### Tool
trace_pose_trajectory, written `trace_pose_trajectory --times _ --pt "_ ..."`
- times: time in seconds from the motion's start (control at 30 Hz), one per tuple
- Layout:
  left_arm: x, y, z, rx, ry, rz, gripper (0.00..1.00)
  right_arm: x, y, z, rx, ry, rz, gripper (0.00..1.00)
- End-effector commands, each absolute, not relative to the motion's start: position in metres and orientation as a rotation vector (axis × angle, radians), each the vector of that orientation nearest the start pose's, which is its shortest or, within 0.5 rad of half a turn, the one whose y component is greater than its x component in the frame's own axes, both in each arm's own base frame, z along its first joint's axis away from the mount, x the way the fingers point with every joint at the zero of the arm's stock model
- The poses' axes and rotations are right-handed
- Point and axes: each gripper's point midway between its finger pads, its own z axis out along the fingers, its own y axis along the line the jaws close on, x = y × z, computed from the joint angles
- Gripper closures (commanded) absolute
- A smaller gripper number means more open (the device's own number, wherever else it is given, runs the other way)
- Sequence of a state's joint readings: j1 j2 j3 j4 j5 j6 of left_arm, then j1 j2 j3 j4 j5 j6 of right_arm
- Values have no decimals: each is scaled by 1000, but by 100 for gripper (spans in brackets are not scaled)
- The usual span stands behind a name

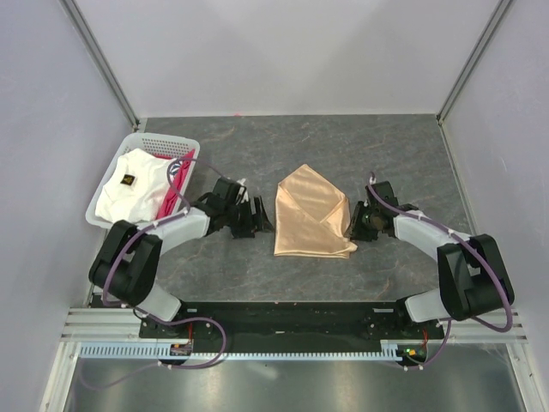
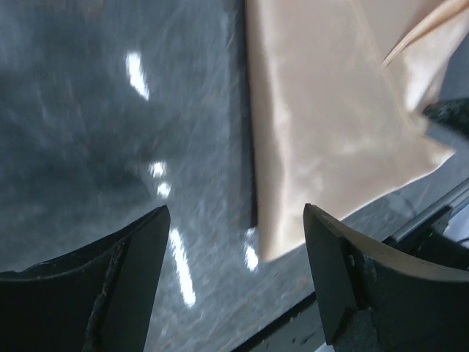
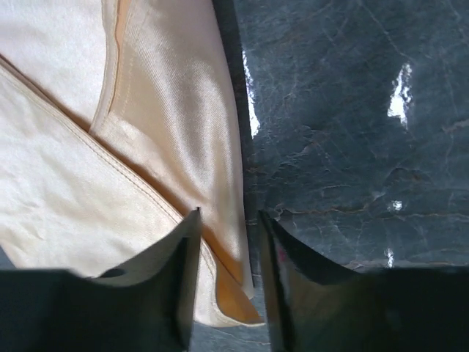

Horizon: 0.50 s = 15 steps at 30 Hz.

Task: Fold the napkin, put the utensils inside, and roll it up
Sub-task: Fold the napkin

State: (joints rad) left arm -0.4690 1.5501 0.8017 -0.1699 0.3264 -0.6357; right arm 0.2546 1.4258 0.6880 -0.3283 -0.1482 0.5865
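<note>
Left of napkin [image 1: 310,215], dark-marked white cloth [image 1: 120,202]

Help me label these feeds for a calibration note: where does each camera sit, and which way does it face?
Top external: above and behind the bases, looking down on the table, napkin and both arms.
Left wrist: on the left arm, looking down past the left gripper at the napkin's left edge.
Right wrist: on the right arm, looking down past the right gripper at the napkin's right edge.
Shared: all three show the napkin.
</note>
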Motion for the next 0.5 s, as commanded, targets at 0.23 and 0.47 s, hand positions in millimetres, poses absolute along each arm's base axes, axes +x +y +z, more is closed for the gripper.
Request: trace_pose_trajectory --times 0.23,0.47 --pt "234 -242 50 -105 2590 -1114 20 255 109 49 455 2596 434 31" --pt "232 -246 50 -89 2586 -1154 20 231 104 54 472 2609 435 31"
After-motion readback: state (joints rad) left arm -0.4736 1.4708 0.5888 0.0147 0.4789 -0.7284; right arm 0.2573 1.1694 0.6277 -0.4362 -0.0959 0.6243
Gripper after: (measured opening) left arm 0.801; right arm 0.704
